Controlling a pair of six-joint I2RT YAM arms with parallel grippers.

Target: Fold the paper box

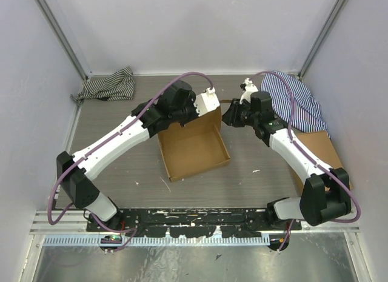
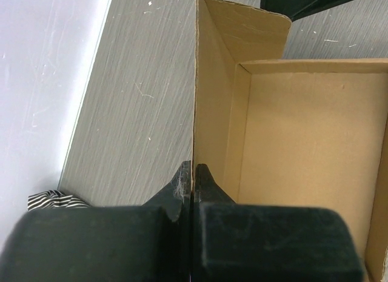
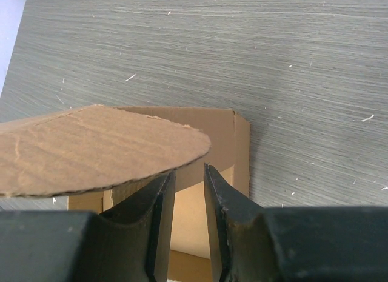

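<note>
The paper box [image 1: 195, 150] is a shallow brown cardboard box in the middle of the table, its open side up. My left gripper [image 1: 205, 105] is at the box's far wall. In the left wrist view it [image 2: 193, 168] is shut on the top edge of that upright wall [image 2: 209, 94], with the box floor [image 2: 309, 148] to the right. My right gripper [image 1: 231, 116] is at the box's far right corner. In the right wrist view it [image 3: 189, 171] is open by a narrow gap, with a rounded flap [image 3: 91, 148] just above its left finger and the box [image 3: 224, 136] below.
A dark striped cloth [image 1: 109, 87] lies at the back left, and a blue striped cloth [image 1: 297, 101] at the back right. A smooth flat cardboard rectangle [image 1: 319, 153] lies under the right arm. Enclosure walls stand on the left, the right and the back.
</note>
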